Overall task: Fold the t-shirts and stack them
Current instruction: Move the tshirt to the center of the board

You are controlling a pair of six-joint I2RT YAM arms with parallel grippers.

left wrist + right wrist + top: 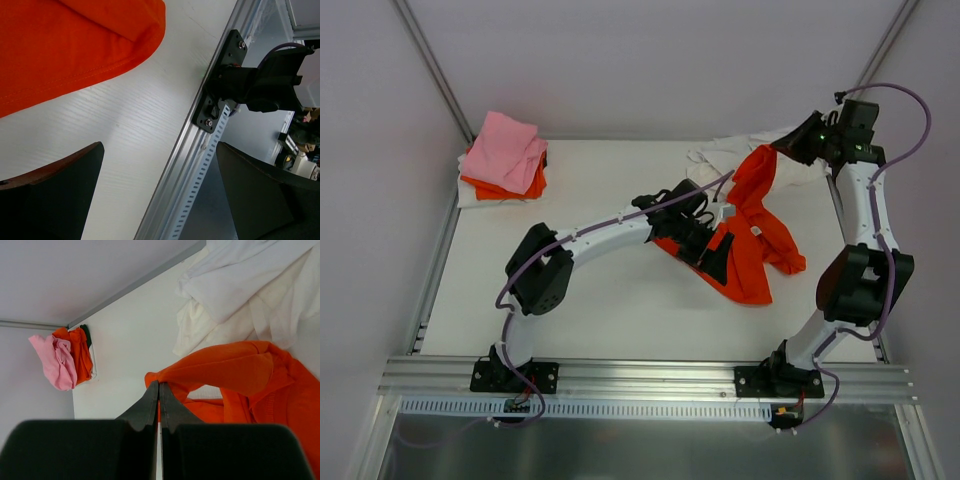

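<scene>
Found right gripper point(159, 385) clenched on bunched edge of orange shirt point(225, 365), cloth trailing right of jaws; white shirt point(240, 285) beyond tips, upper right. Found left gripper point(159, 150) released, spread wide, bare table point(125, 115) between jaws, same orange shirt ahead-left

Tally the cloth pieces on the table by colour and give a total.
Bright orange: 2, an unfolded orange cloth shirt mid-table and a folded orange cloth shirt in the far-left stack.
Light pink: 1, a pink cloth shirt topping that stack.
White: 2, a white cloth layer under the stack and a crumpled white cloth heap, possibly several shirts.
Dark green: 1, a cloth in the far-left stack.
Total: 6.
</scene>
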